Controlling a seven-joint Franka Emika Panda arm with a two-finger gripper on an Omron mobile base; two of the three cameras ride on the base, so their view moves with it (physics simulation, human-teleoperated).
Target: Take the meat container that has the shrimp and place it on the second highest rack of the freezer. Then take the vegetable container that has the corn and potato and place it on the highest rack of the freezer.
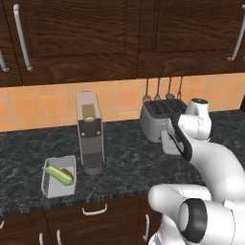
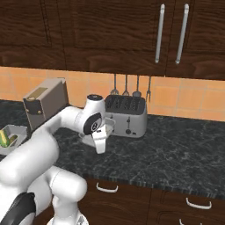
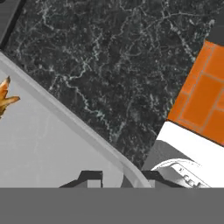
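Meat container (image 3: pixel 48 144) rim between fingertips (image 3: pixel 89 178) of gripper (image 3: pixel 117 179), pinching rim — thin edge hold, tray may tilt, shrimp (image 3: pixel 5 97) slides out.

Dark wood cabinets (image 1: pixel 72 28), orange tile backsplash (image 1: pixel 43 105), black marble counter (image 2: pixel 176 145)

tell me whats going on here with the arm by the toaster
The white arm reaches over the dark counter in front of the toaster. In the hand view its end effector straddles the rim of the meat container, one fingertip on each side, with the shrimp lying inside. The tray appears to be lifted off the counter. Further left, the vegetable container with the corn waits beside the coffee machine.
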